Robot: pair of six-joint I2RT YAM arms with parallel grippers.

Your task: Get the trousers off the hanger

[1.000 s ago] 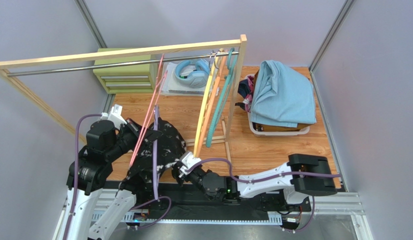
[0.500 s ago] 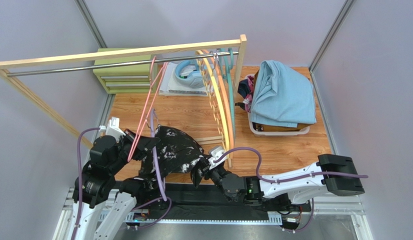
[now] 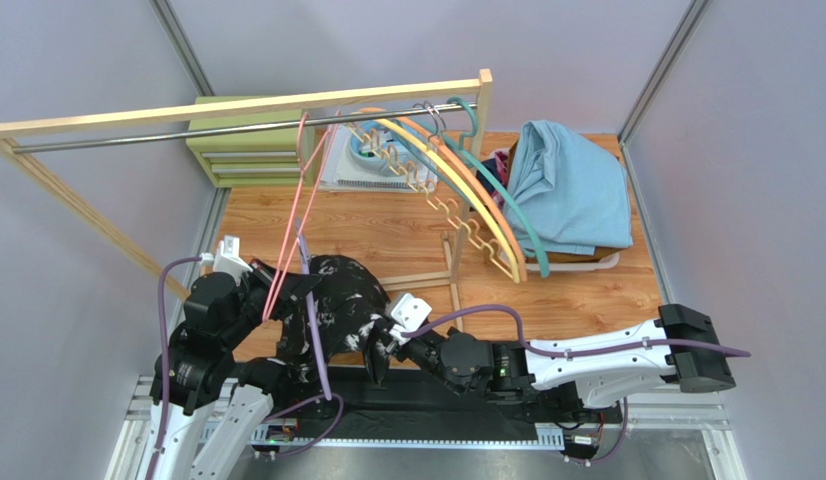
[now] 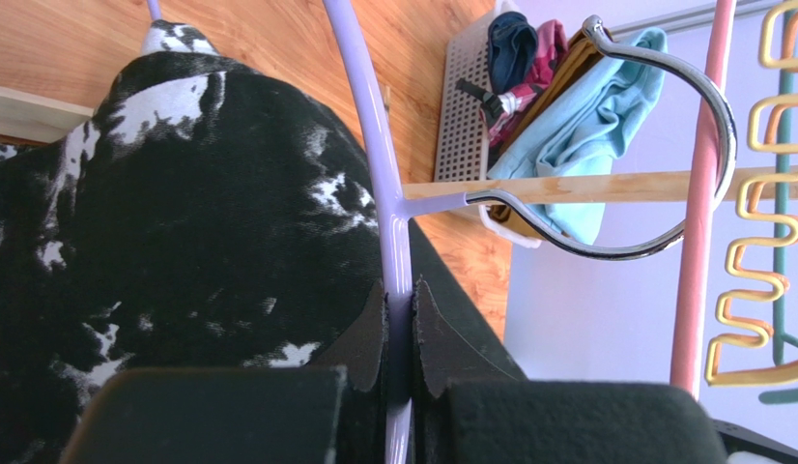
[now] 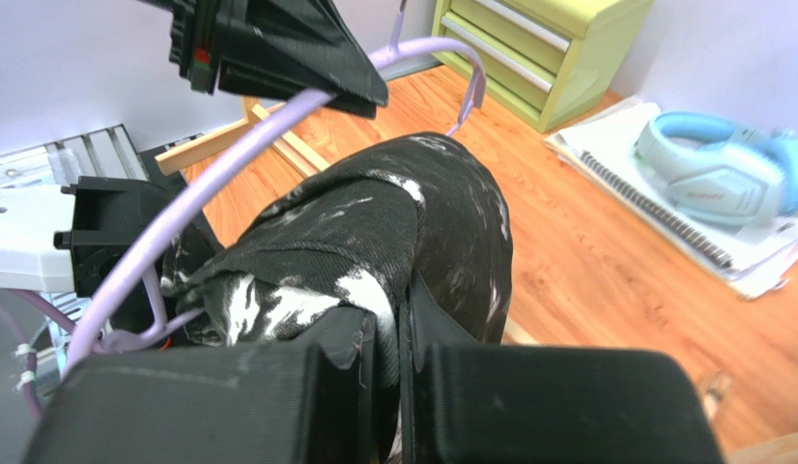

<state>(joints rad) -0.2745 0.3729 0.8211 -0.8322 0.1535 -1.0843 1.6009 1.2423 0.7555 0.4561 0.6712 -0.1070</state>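
Your left end effector [image 4: 401,302] is closed tight on the bar of the lavender hanger [image 4: 372,126], holding it low over the front left of the bench [image 3: 407,235], with its chrome hook [image 4: 664,155] off the rail [image 3: 187,133]. The black trousers with white speckles [image 3: 339,298] are draped over that hanger, bunched between your two arms. Your right end effector [image 5: 401,324] is pinched shut on a fold of this cloth at its near right edge. The light blue trousers [image 3: 572,190] lie on top of the heap in the white basket [image 3: 577,266] at the back right; the left wrist view shows navy [image 4: 514,43], pink floral [image 4: 548,48] and mustard-brown [image 4: 567,72] cloth beneath them. A pink hanger [image 3: 299,195] hangs from the rail beside your left arm
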